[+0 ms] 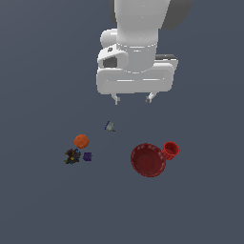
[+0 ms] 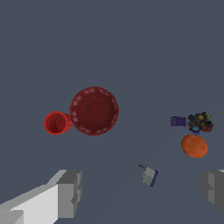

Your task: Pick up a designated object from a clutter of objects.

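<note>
The small orange ball (image 1: 81, 141) (image 2: 194, 145) lies on the dark floor toward the exterior view's left. Just beside it sit the dark multicoloured lump (image 1: 72, 156) (image 2: 200, 123) and the tiny purple cube (image 1: 87, 156) (image 2: 178, 121). A tiny grey-white piece (image 1: 110, 126) (image 2: 149, 176) lies nearer the arm. My gripper (image 1: 132, 99) (image 2: 142, 192) hangs high above the floor, open and holding nothing, well apart from the ball. Its two grey fingers (image 2: 70, 192) frame the grey-white piece in the wrist view.
A ridged red bowl (image 1: 148, 160) (image 2: 94, 110) stands toward the exterior view's right, with a red cup (image 1: 171, 150) (image 2: 56, 123) touching its side. The large white arm body (image 1: 136, 62) fills the upper part of the exterior view.
</note>
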You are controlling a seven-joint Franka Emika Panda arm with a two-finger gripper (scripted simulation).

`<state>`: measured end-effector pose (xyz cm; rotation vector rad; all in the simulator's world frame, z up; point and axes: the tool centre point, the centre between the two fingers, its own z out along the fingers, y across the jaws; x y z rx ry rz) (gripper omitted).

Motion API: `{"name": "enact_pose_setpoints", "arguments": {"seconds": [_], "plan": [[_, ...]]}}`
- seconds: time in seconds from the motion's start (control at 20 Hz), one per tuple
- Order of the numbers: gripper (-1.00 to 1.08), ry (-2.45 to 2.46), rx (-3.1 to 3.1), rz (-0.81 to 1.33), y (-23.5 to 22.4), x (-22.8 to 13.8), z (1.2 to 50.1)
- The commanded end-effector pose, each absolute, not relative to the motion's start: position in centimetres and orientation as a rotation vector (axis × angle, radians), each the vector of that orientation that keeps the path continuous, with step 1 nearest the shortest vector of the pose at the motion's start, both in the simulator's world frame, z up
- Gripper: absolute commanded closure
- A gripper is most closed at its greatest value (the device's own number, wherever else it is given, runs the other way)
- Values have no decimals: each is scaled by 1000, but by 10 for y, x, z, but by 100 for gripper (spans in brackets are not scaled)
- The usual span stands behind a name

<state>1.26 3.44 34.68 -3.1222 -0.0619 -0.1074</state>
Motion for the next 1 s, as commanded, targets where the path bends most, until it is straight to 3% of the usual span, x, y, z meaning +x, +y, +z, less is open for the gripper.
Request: {"name": "enact_pose_setpoints", "arguments": {"seconds": [0.0, 0.95], "plan": [[-92, -62, -3122, -107, 34, 13, 347], [-92, -79, -3102, -165, 48, 23, 351]]}}
